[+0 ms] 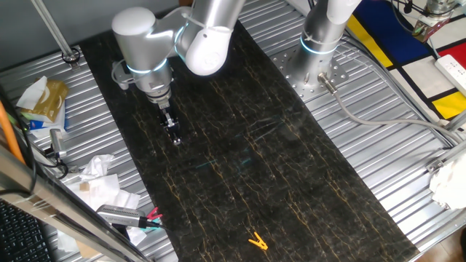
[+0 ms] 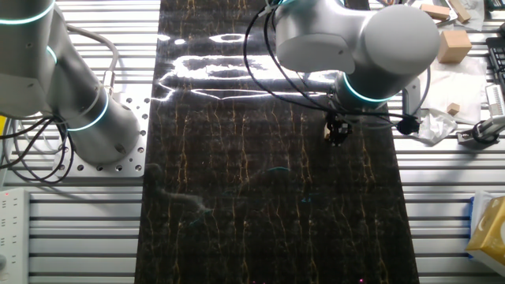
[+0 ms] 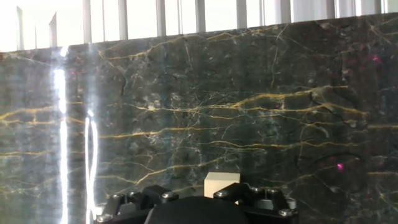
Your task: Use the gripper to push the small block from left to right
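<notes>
My gripper (image 1: 174, 136) hangs from the silver arm with the teal ring, its tip down on the left part of the dark marble mat (image 1: 247, 153). Its narrow black fingers look closed together. It also shows in the other fixed view (image 2: 337, 134). The small block (image 3: 221, 183), a pale tan cube, lies on the mat right in front of the gripper body, touching or nearly touching it. In the other fixed view the block (image 2: 327, 136) is a tan speck at the tip's left side. In the first fixed view the tip hides it.
A yellow-orange clip (image 1: 257, 241) lies near the mat's front edge. Crumpled paper and tools (image 1: 109, 193) lie left of the mat. A second arm's base (image 1: 318, 69) stands on the ribbed table behind. Larger wooden blocks (image 2: 453, 45) lie off the mat.
</notes>
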